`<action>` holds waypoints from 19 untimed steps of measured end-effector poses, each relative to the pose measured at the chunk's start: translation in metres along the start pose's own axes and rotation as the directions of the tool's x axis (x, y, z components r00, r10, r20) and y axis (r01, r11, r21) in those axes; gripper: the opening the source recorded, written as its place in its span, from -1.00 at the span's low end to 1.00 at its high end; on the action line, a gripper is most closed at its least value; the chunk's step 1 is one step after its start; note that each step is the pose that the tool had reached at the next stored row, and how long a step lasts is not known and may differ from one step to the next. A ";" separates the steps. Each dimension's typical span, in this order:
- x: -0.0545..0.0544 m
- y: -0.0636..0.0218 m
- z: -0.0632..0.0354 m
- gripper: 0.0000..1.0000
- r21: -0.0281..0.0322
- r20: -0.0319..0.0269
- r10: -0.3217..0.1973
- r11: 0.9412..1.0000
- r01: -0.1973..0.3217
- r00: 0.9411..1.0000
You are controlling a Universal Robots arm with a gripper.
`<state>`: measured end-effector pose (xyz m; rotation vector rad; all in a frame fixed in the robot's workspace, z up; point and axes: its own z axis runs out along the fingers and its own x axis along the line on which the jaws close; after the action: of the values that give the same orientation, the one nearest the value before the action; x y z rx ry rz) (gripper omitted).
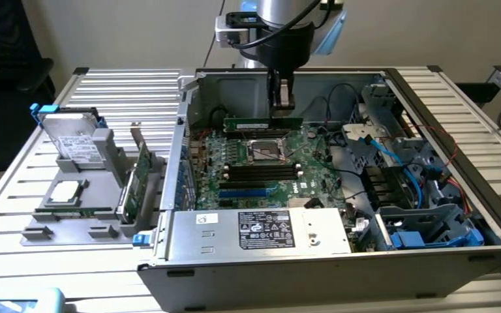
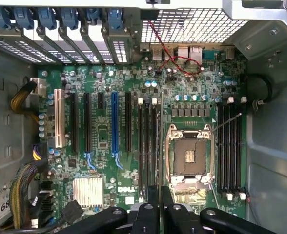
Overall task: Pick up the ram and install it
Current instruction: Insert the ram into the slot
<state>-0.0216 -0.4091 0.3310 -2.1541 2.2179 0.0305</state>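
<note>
The ram (image 1: pixel 248 122) is a narrow green stick hanging level above the motherboard (image 1: pixel 233 160), inside the open computer case. My gripper (image 1: pixel 281 112) comes down from above and is shut on the ram's upper edge, right of its middle. In the wrist view the ram (image 2: pixel 160 146) shows edge-on as a thin line running out from between my dark fingers (image 2: pixel 152 207). It lies just beside a bank of long black slots (image 2: pixel 148 146), between them and the CPU socket (image 2: pixel 190 156). A second bank of slots (image 2: pixel 230 146) lies on the socket's other side.
The case walls (image 1: pixel 190 98) and power supply (image 1: pixel 263 229) ring the board. Blue cables and drive cages (image 1: pixel 425 189) fill the exterior view's right. On the exterior view's left, a grey fixture (image 1: pixel 68 231) holds a hard drive (image 1: pixel 72 140), a green expansion card (image 1: pixel 139 173) and a CPU (image 1: pixel 66 190).
</note>
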 end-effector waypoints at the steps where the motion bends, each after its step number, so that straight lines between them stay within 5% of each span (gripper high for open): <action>1: 0.000 0.0001 0.0019 -0.73 0.000 0.000 0.000 1.000 0.000 1.000; 7: -0.001 0.0003 0.0116 -0.73 0.000 -0.011 0.000 1.000 0.000 1.000; 10: -0.001 0.0003 0.0137 -0.73 0.000 -0.027 -0.001 1.000 0.001 1.000; 19: -0.003 0.0002 0.0187 -0.73 0.001 -0.031 -0.001 1.000 0.001 1.000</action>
<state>-0.0213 -0.4055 0.3125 -2.1696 2.2333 -0.0036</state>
